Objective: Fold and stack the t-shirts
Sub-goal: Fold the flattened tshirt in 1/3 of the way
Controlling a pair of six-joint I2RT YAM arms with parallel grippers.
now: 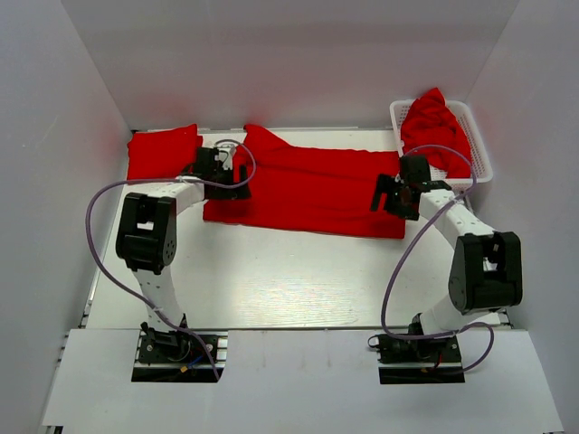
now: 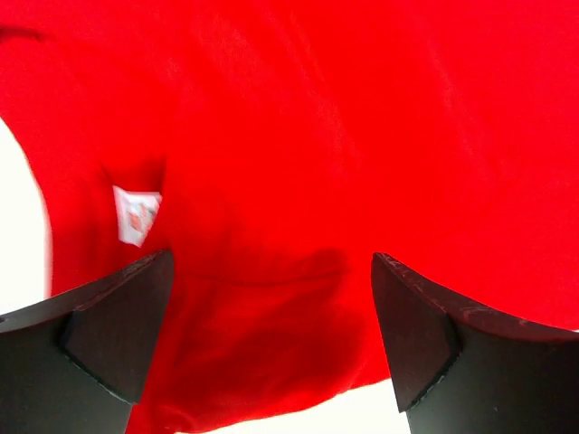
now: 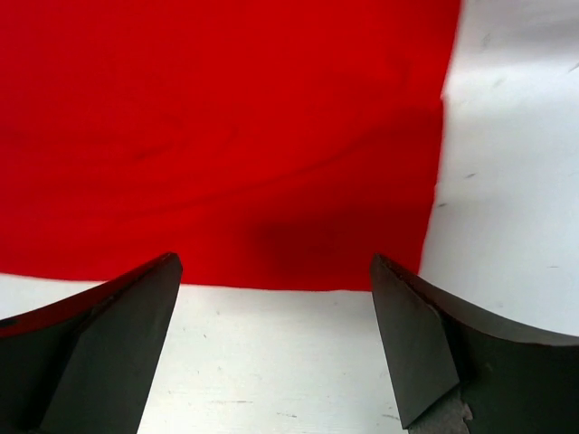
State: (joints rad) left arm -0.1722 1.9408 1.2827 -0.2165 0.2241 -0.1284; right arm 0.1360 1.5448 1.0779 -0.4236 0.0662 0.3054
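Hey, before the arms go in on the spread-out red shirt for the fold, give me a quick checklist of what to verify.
1. The left tool is open: ok.
2. The right tool is open: ok.
3. The right tool is over the near edge of the spread shirt: ok.
4. The cloth under the left tool is smooth: not ok, creased.
5. The folded shirt lies apart from the spread shirt: cannot tell, the left arm hides the gap.

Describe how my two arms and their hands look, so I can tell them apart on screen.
The left arm and right arm match: white links, boxy black joints, black bases. A purple cable loops along each. The left hand and right hand are black, with two broad wedge-shaped fingers. No markings show.
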